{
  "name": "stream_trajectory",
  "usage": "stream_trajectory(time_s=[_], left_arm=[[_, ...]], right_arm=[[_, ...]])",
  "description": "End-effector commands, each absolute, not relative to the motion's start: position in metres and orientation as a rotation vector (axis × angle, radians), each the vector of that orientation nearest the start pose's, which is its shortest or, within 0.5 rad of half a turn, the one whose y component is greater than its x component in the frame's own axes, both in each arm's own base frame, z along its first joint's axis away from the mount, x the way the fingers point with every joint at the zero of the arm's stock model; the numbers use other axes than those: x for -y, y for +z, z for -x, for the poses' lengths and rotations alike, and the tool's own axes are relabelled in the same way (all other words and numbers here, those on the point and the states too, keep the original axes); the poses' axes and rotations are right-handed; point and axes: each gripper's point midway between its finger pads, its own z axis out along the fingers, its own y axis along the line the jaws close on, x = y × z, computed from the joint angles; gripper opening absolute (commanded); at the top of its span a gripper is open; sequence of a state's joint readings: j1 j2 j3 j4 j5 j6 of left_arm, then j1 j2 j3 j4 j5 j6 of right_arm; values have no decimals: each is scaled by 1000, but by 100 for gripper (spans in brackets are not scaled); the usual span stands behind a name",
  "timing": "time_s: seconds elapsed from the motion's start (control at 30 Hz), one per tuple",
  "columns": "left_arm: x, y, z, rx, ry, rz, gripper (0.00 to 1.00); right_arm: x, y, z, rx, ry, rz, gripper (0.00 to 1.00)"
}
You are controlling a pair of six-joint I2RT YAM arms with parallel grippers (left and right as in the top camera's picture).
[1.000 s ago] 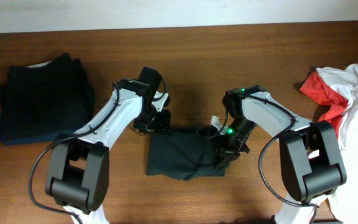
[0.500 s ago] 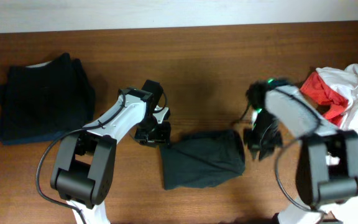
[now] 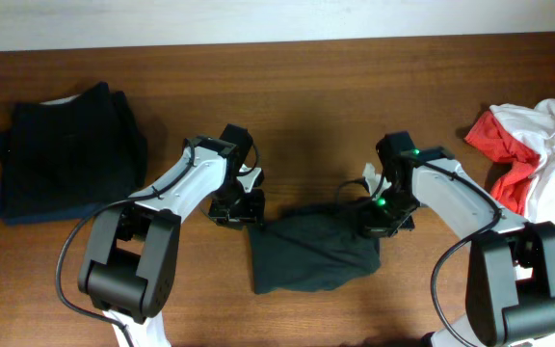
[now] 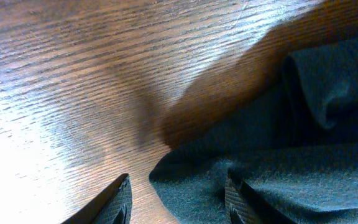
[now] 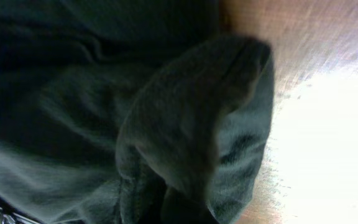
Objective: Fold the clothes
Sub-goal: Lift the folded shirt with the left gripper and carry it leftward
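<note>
I see the dark garment (image 3: 311,253) lying crumpled at mid-table (image 3: 355,96). The left gripper (image 3: 237,207) stands open at its upper-left corner, holding nothing. The right gripper (image 3: 379,216) sits on the upper-right corner; it is shut.

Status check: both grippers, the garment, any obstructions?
Left gripper open, astride corner of dark garment. Right gripper at its right edge, shut. Garment bunched, unfolded. Nothing in the way.

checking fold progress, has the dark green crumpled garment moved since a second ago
Yes. The dark green crumpled garment has shifted right, away from the folded dark clothes stack and toward the red and white clothes pile.
</note>
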State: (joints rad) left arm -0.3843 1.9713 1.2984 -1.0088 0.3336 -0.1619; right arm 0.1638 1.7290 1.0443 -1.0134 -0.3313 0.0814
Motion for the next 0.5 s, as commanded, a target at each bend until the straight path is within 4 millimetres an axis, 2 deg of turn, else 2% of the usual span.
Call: stream_trajectory(time_s=[0.0, 0.07, 0.1, 0.17, 0.23, 0.3, 0.33, 0.37, 0.4, 0.47], left_arm=[[175, 13, -278, -3301, -499, -317, 48], [175, 14, -277, -3307, -497, -316, 48], [174, 14, -274, -3317, -494, -314, 48], [172, 15, -270, -3339, -488, -310, 48], [174, 17, -265, -3359, -521, -303, 47], [174, 30, -273, -3334, -535, -314, 47], [176, 46, -291, -3266, -554, -328, 47], [180, 70, -318, -3160, -579, -323, 48], [186, 92, -343, -3043, -597, -371, 48], [196, 108, -367, -2926, -612, -414, 54]], right_arm=[[-88, 23, -237, -3309, 422, 37, 4], [-36, 17, -245, -3276, -49, -343, 5], [-24, 17, -251, -3246, -117, -377, 11], [-19, 21, -260, -3225, -100, -360, 13], [-14, 45, -271, -3215, -95, -389, 14], [-15, 74, -282, -3184, -79, -387, 15], [-21, 93, -286, -3162, -25, -386, 15], [-43, 115, -285, -3133, 194, -356, 15], [-58, 125, -282, -3125, 339, -295, 16], [-79, 134, -268, -3152, 536, -219, 20]])
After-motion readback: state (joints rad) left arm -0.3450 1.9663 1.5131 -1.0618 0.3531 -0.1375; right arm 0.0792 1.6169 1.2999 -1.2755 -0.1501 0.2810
